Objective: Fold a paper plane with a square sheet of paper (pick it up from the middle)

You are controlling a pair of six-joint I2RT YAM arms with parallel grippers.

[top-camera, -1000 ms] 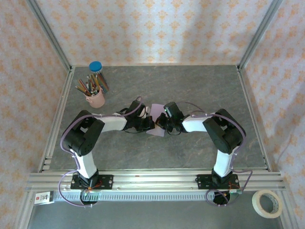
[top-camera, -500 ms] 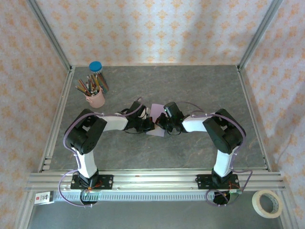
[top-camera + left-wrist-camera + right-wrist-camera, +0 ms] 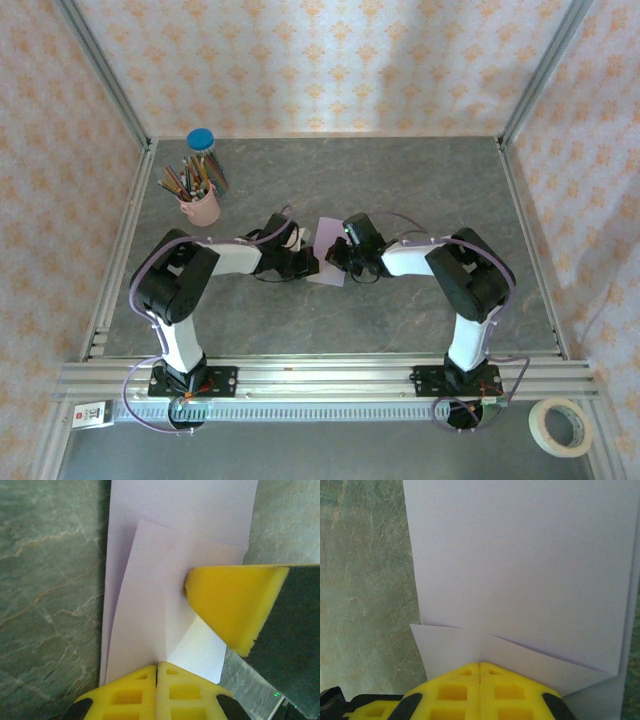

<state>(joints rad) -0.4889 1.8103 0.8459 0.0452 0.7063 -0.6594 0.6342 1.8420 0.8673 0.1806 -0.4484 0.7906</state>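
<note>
Paper point(image 3: 150, 610) lies flat under both my grippers, lilac and already folded into a narrower strip with a slanted flap on top. My left gripper point(image 3: 157, 669) has its yellow fingers pressed together with nothing pinched between them. The tips sit at the bottom edge of the left wrist view, on the near end of the flap. I judge this is a blunt press, holding the layers down so they cannot spring up.

My right gripper point(image 3: 480, 666) is likewise closed on nothing. Its tips rest at the bottom of the right wrist view, where a shallow triangular flap meets the broad flat layer. In the left wrist view it comes in from the right and touches the flap's edge, so the two tips meet from opposite sides, probably one to pin and one to sharpen a crease.

From overhead, the paper sits at the centre of the grey table point(image 3: 420, 190), with both arms bent inward over it. Well apart, at upper left, a pink pencil cup point(image 3: 203, 207) stands near a blue-lidded tub point(image 3: 201, 139). A tape roll point(image 3: 560, 426) lies at lower right, outside the rail.
</note>
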